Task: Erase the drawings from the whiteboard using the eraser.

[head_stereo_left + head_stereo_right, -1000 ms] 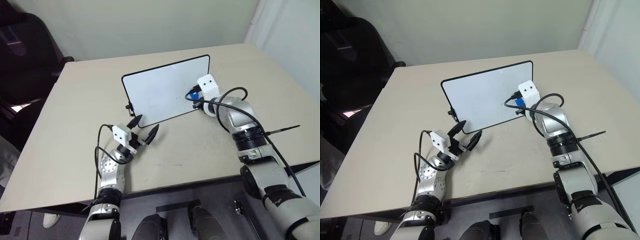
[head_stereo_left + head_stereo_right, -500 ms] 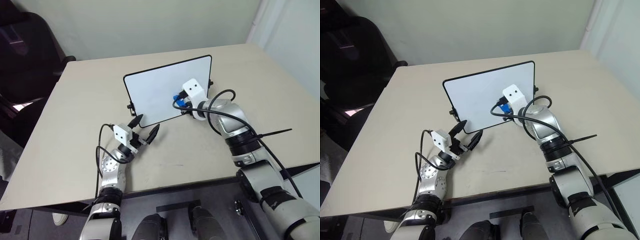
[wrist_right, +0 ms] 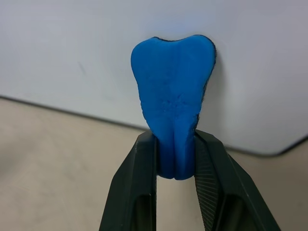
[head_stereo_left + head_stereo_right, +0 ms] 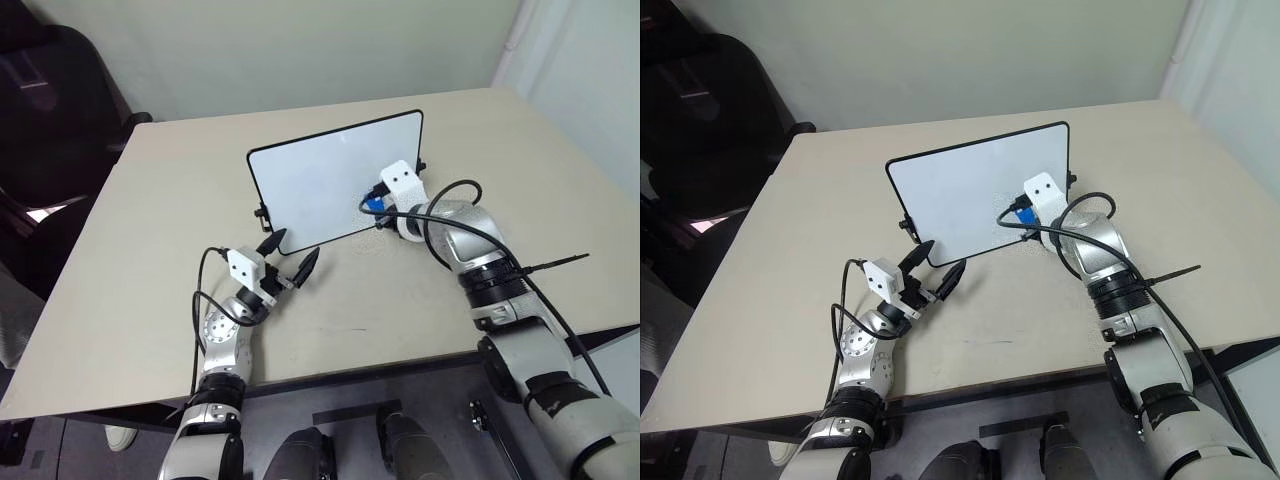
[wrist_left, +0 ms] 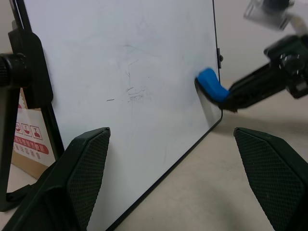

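Right gripper (image 3: 175, 178), pinching the blue eraser (image 3: 174, 101), has swept back toward the whiteboard's (image 4: 310, 185) lower right corner, pad against its face; only faint smudges (image 5: 134, 91) remain. Left gripper (image 4: 292, 258) hangs wide before the board's lower left corner.

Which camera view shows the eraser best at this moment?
The right wrist view: the blue eraser sits close up, pinched between the right end effector's black fingers against the whiteboard. The left wrist view shows it from the side, touching the board near its lower corner. The head views show a small blue patch partly behind the end effector.
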`<state>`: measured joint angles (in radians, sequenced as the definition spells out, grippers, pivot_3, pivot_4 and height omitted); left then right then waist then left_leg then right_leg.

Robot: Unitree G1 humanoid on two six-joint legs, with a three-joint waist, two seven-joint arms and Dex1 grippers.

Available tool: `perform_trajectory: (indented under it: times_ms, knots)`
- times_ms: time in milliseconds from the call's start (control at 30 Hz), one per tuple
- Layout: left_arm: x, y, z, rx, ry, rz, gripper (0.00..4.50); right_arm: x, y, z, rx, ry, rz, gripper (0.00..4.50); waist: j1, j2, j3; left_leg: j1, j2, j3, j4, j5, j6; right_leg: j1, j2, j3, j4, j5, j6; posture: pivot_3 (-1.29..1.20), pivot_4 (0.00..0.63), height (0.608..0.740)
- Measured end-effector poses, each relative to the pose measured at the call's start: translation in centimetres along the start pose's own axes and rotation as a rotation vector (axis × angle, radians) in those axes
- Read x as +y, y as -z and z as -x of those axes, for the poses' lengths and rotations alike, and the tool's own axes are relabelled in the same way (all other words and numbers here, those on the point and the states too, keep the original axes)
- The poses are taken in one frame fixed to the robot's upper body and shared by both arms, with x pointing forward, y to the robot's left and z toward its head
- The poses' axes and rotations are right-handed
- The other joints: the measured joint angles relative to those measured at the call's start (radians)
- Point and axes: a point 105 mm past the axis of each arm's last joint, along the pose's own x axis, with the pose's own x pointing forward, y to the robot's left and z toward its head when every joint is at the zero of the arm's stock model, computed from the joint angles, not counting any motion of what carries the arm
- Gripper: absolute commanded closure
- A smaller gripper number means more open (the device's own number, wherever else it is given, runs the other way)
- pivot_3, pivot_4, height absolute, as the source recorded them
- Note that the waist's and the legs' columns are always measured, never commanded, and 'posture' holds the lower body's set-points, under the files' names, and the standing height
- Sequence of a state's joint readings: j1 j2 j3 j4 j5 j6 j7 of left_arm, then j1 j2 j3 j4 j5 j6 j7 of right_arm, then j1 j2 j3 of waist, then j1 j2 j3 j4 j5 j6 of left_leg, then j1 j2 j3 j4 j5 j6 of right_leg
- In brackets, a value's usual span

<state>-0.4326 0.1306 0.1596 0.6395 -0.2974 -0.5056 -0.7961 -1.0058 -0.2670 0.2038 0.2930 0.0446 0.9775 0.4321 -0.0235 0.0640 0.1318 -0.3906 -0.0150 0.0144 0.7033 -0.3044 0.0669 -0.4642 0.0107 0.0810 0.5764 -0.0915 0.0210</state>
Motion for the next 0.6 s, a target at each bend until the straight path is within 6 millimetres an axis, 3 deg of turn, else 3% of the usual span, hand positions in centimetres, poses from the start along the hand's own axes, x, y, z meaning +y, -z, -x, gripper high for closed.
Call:
perform_trajectory:
  times_ms: [133,233,600]
  knots:
    - [0.0,0.0,-0.1,-0.001,0.001,0.000,0.00,2.0,-2.9,0.8,-0.096,-0.064,0.027,3.48,0.001,0.000,0.000,0.000,0.000,0.000,0.000,0.000,0.000,0.000,0.000,0.000,0.000,0.000,0.000,0.00,0.150,0.726]
    - [-0.1,-0.1,-0.2,-0.005,0.003,0.000,0.00,2.4,-3.9,1.1,-0.128,-0.080,0.038,3.48,0.005,0.000,0.000,0.000,0.000,0.000,0.000,0.000,0.000,0.000,0.000,0.000,-0.001,0.000,0.001,0.00,0.150,0.726]
    - [0.0,-0.1,-0.2,-0.010,0.001,-0.004,0.00,0.8,-0.6,-0.2,-0.003,-0.047,-0.018,3.48,0.007,0.000,0.000,0.000,0.000,0.000,0.000,0.001,0.000,0.000,0.000,0.000,0.000,0.000,0.000,0.00,0.150,0.726]
